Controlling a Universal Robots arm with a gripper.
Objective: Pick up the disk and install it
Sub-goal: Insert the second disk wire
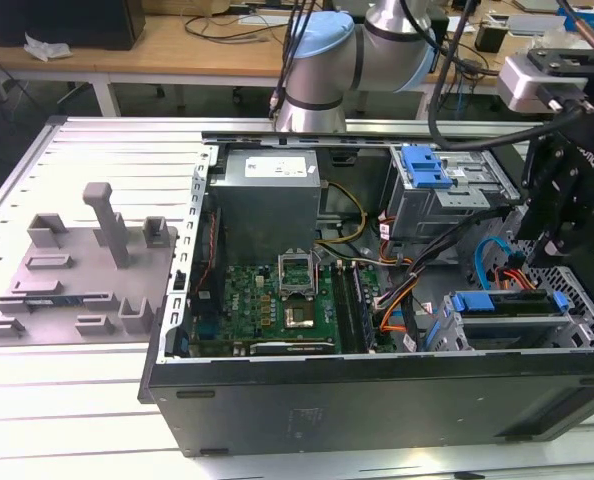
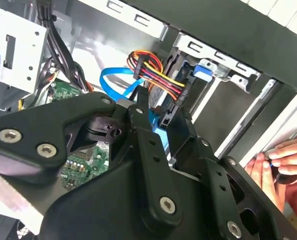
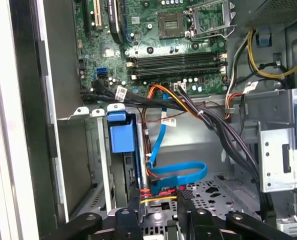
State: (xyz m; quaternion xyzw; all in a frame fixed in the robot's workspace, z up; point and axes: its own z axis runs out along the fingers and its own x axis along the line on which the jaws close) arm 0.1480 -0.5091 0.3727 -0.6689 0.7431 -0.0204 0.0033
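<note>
I have one open computer case (image 1: 377, 400) lying on its side on the slotted table (image 1: 67, 400), and I place everything else against it. Inside it I count one green motherboard (image 1: 277, 300), one grey power supply (image 1: 267, 195), and one grey drive cage (image 1: 447, 195) with a blue latch piece (image 1: 424, 167) on top. The disk (image 1: 507, 305) sits in the bay at the case's corner on the exterior view's right, standing on edge; in the first wrist view its blue carrier (image 3: 122, 132) sits in the slot. One bundle of red, yellow and black wires (image 2: 158, 80) and one blue flat cable (image 3: 181, 175) meet at its rear end. My gripper (image 3: 158, 212) hangs just above that end; the jaws are part open. Outside the case, one grey fixture plate (image 1: 77, 265) rests on the table on the exterior view's left. One person's hands are beside the case wall.
</note>
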